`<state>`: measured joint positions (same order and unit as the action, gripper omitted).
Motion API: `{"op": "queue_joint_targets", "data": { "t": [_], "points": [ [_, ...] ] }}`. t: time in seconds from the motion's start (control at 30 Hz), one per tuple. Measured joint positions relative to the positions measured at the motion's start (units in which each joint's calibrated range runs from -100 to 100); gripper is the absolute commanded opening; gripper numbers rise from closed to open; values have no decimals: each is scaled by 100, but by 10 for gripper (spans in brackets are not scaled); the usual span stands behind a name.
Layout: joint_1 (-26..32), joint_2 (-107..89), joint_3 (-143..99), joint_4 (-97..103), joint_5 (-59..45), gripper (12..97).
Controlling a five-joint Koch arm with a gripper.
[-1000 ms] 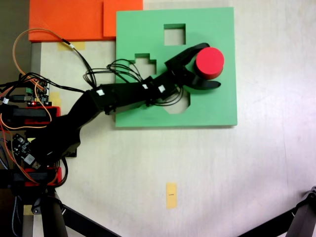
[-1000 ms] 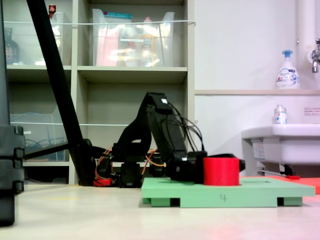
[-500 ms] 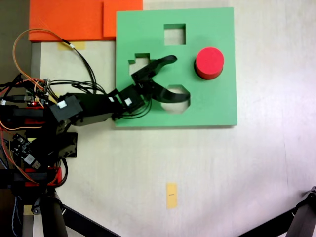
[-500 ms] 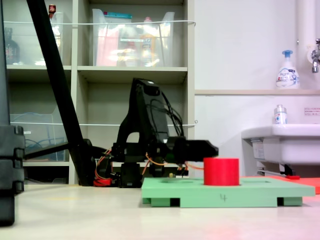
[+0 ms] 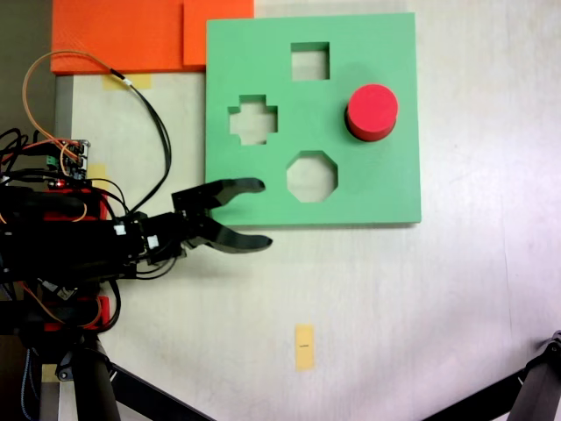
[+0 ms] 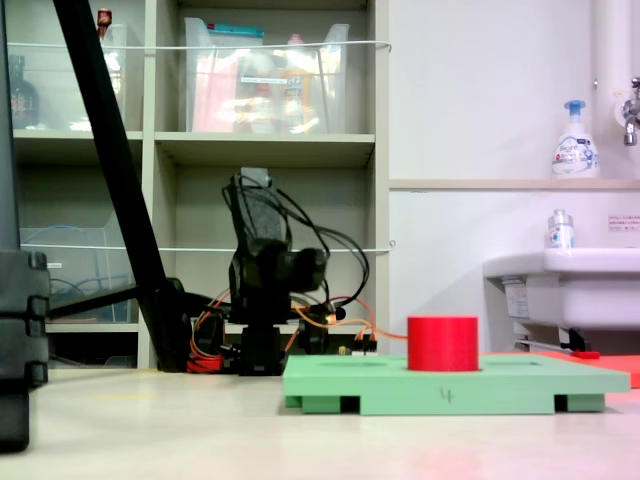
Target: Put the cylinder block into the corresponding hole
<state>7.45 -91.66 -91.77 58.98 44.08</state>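
The red cylinder block [image 5: 372, 111] stands upright on the right part of the square green foam board [image 5: 386, 184], and from the side it rises above the board's top [image 6: 443, 343]. The circular hole is hidden under it. The board's square [image 5: 310, 61], cross-shaped [image 5: 253, 124] and octagonal [image 5: 311, 175] cutouts show bare. My gripper [image 5: 266, 212] is open with nothing between its jaws. It hovers over the board's lower left corner, far left of the cylinder. The arm [image 6: 265, 270] is folded back near its base.
Orange foam sheets [image 5: 131, 35] lie at the board's upper left. The arm's base, circuit boards and wires [image 5: 53, 167] fill the left edge. A yellow tape mark [image 5: 304, 346] sits on the table below the board. Tripod legs [image 5: 131, 386] cross the bottom corners.
The gripper let go of the red cylinder, then drew back left across the board to its lower left corner. The cylinder stayed in place on the board.
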Motion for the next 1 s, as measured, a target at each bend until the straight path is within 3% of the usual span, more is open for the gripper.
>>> {"op": "queue_joint_targets", "data": {
  "t": [0.13,0.3,0.53,1.0],
  "points": [
    [-308,-752,-20,-2232,-635,491],
    [-449,-752,-20,-2438,-1768,491],
    [-591,-752,-245,-2731,-4225,489],
    [-576,-752,-686,-3456,-4933,483]
  ]
}}
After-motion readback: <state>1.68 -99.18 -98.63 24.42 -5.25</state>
